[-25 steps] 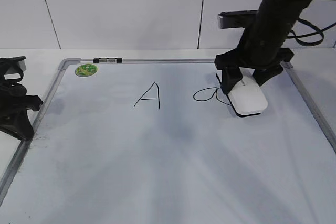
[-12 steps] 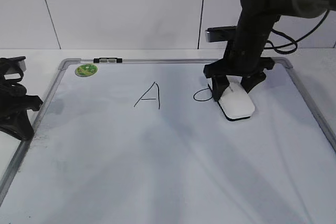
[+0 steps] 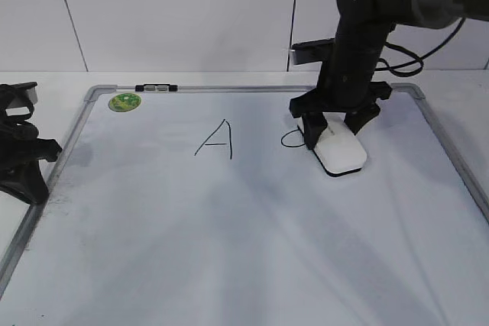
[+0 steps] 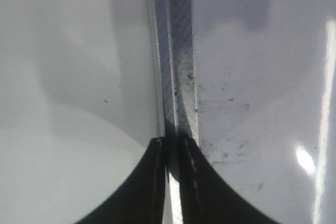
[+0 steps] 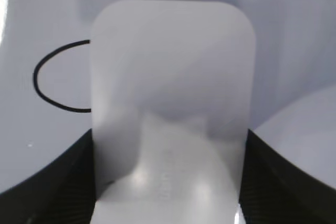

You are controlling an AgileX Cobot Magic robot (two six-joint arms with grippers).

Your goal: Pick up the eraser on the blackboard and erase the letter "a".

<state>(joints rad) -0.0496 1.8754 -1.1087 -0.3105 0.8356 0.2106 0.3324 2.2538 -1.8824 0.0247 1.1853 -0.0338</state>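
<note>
My right gripper (image 3: 334, 129) is shut on the white eraser (image 3: 341, 151), which lies flat on the blackboard (image 3: 229, 250), a white board with a grey frame. In the right wrist view the eraser (image 5: 170, 103) fills the middle between my jaws (image 5: 168, 182). Only the left loop of the letter "a" (image 3: 291, 140) still shows beside the eraser's left edge; it also shows in the right wrist view (image 5: 55, 80). The rest of the letter is under the eraser or gone. My left gripper (image 4: 172, 145) is shut and empty over the board's left frame rail (image 4: 176, 66).
A capital "A" (image 3: 216, 140) is drawn left of the eraser. A round green magnet (image 3: 125, 101) and a small black-and-white clip (image 3: 157, 88) sit at the board's top left. My left arm (image 3: 19, 150) rests at the board's left edge. A white wall stands behind.
My right gripper has slid the eraser leftward across the board over the letter "a". The tail of the letter is no longer visible. The left arm has not moved.
</note>
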